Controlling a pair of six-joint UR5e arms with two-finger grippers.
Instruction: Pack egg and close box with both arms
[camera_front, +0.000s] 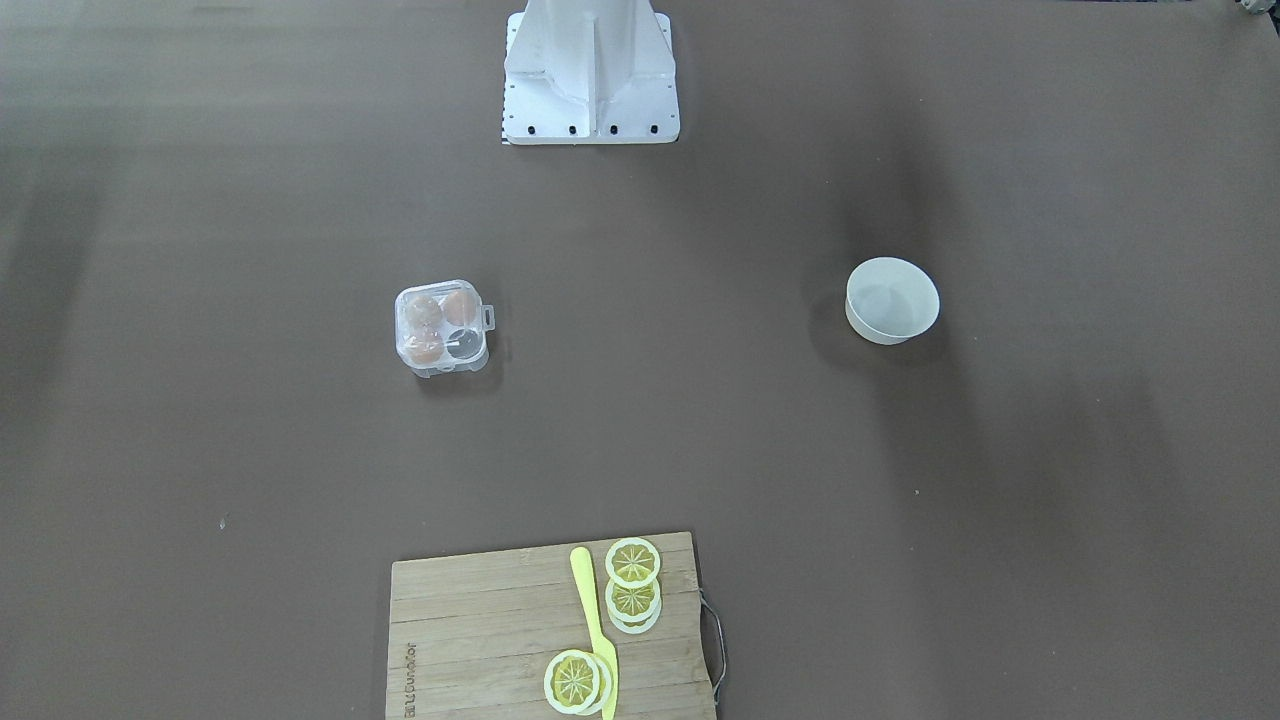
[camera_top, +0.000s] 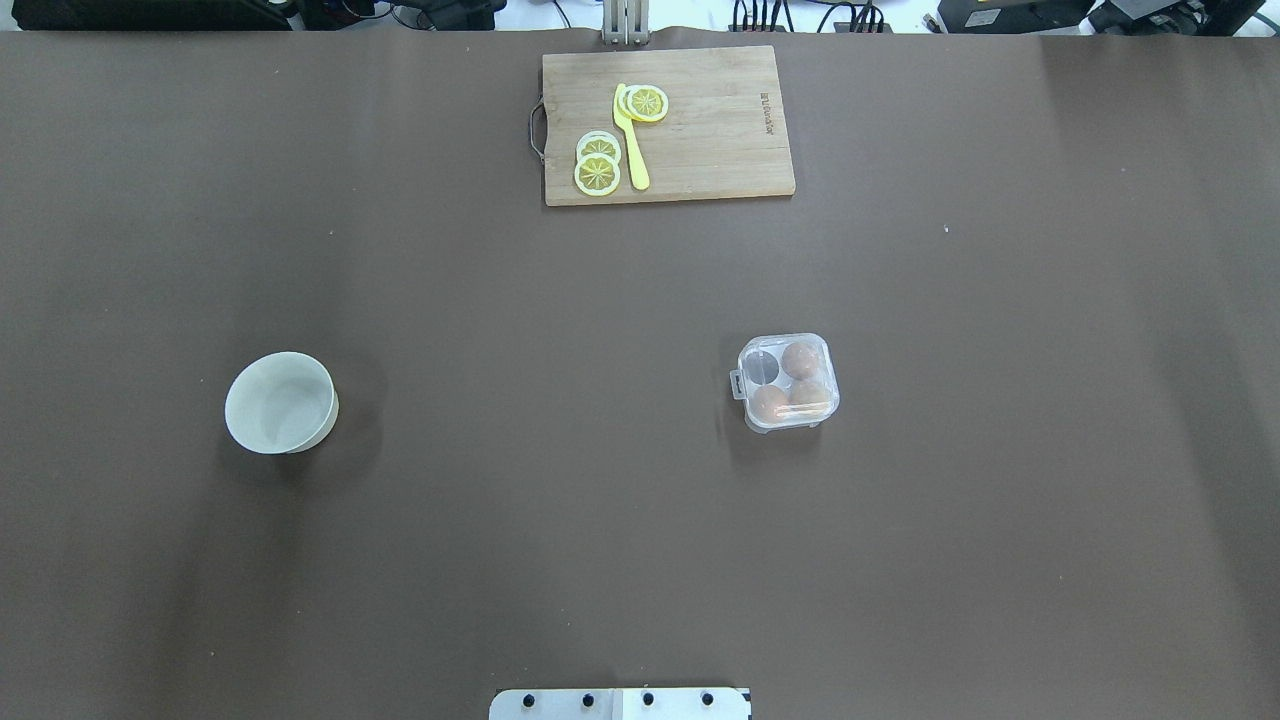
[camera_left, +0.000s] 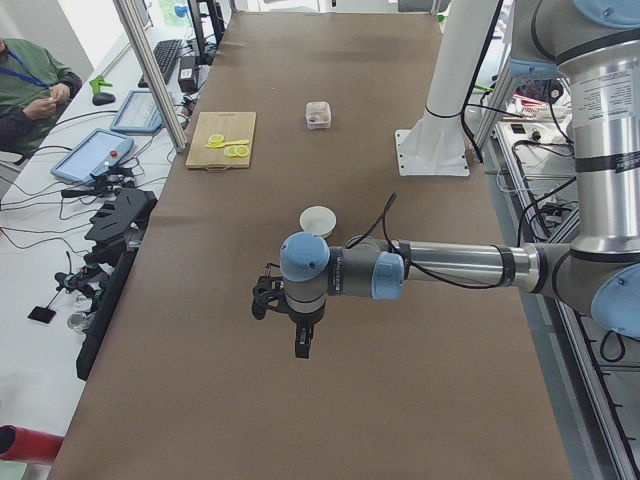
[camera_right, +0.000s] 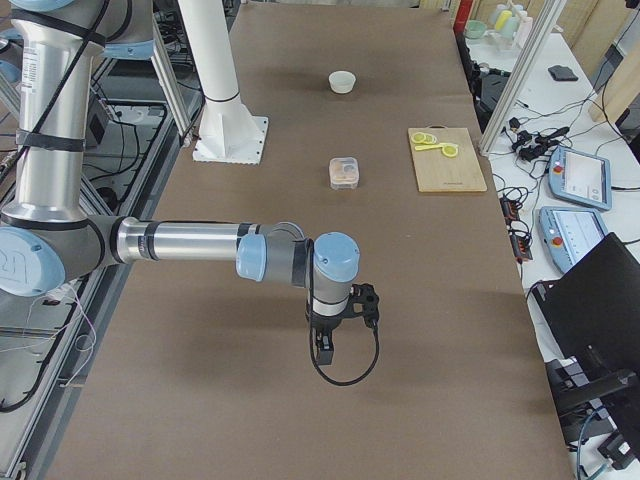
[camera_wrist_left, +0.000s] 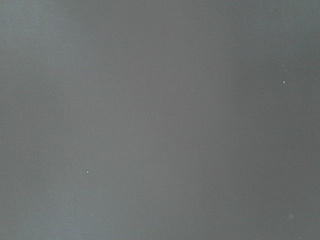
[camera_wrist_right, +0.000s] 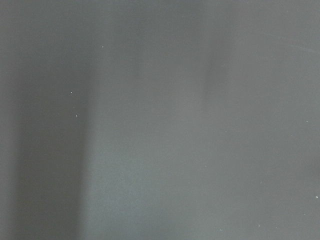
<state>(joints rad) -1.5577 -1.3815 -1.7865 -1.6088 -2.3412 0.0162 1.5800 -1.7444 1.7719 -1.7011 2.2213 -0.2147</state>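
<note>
We are looking at a robotics lab: the left arm (camera_left: 450, 268) and right arm (camera_right: 180, 242) reach over a long brown-covered table (camera_top: 500, 550) that carries a white pedestal (camera_front: 590, 70). Along it stand aluminium frame posts (camera_left: 150, 75) and benches (camera_right: 590, 115) crowded with teach pendants (camera_right: 573, 180), cables (camera_right: 517, 128) and a keyboard (camera_left: 165, 60); a person (camera_left: 25, 85) sits there.

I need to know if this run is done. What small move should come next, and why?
Probably swing the right tool over to the box and press its lid by the latch tab: the lid looks down over three eggs, the bowl looks empty, no loose egg shows, but latching cannot be told.
</note>
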